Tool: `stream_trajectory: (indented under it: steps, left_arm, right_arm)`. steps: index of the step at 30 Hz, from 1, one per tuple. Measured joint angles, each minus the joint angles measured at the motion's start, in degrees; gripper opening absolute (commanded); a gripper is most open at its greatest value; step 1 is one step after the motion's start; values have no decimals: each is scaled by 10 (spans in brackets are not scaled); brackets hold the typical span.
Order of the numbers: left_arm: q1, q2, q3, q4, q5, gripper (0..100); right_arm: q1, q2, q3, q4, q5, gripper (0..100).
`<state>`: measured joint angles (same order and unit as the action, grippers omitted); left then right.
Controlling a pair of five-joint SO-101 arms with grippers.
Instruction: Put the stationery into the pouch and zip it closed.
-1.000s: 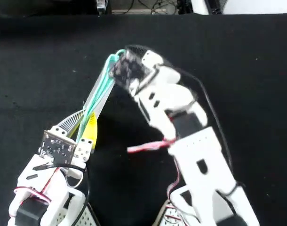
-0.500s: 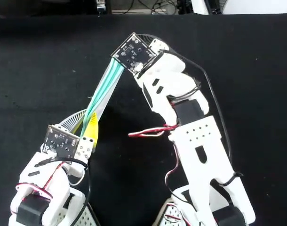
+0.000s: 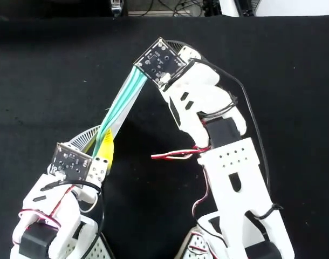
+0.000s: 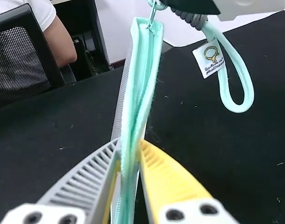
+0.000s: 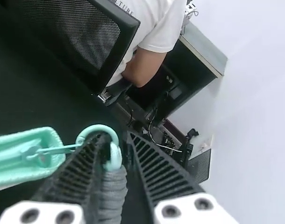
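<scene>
The mint-green pouch [image 3: 118, 108] hangs stretched in a straight line between the two arms, above the black table. My left gripper [image 3: 100, 144] is shut on its near end, and the grey finger [image 4: 86, 179] and yellow finger [image 4: 166, 177] pinch the fabric [image 4: 140, 93] edge-on. My right gripper [image 5: 115, 156] is shut on the zip pull at the far end. The metal pull [image 5: 58, 148] runs from the pouch's tip [image 5: 21, 158] into the ribbed black fingers. A mint wrist loop [image 4: 236, 79] with a white tag [image 4: 209, 56] dangles from it. The wrist camera board [image 3: 160, 60] hides the right fingertips from above.
Black cloth [image 3: 283, 81] covers the table up to its far edge [image 3: 164, 16]. A red and white cable [image 3: 175, 155] loops off the right arm over the middle. A mesh chair [image 4: 21, 60] stands beyond the table.
The right arm has drawn the pull up and away to the far right, so the pouch is stretched longer and straighter. The left arm has barely moved.
</scene>
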<state>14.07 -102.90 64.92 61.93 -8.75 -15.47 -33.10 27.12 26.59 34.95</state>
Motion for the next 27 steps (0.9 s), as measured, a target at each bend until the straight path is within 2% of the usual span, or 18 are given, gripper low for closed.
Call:
stream_trajectory:
  steps: [6, 9, 12, 14, 20, 22, 25, 27]
  left_arm:
    - [0, 3, 0, 0, 0, 29]
    - [0, 3, 0, 1, 0, 29]
    - [0, -1, 1, 11, 2, 29]
    - [-3, -2, 1, 13, 2, 29]
    - [-3, -2, 1, 13, 2, 29]
    - [-3, -2, 1, 13, 2, 29]
    - [-4, -2, 1, 13, 2, 29]
    - [-24, -2, 1, 13, 2, 29]
  right_arm:
    - [11, 3, 0, 6, -1, 22]
    - [8, -34, 0, 51, -1, 128]
    - [-27, -90, -3, 119, 0, 260]
    - [-55, -127, -9, 165, 0, 294]
    - [-151, -180, -11, 283, 1, 253]
    - [-163, -184, -11, 316, 1, 177]
    - [-164, -186, -10, 364, 1, 5]
    - [-154, -198, 10, 383, 1, 36]
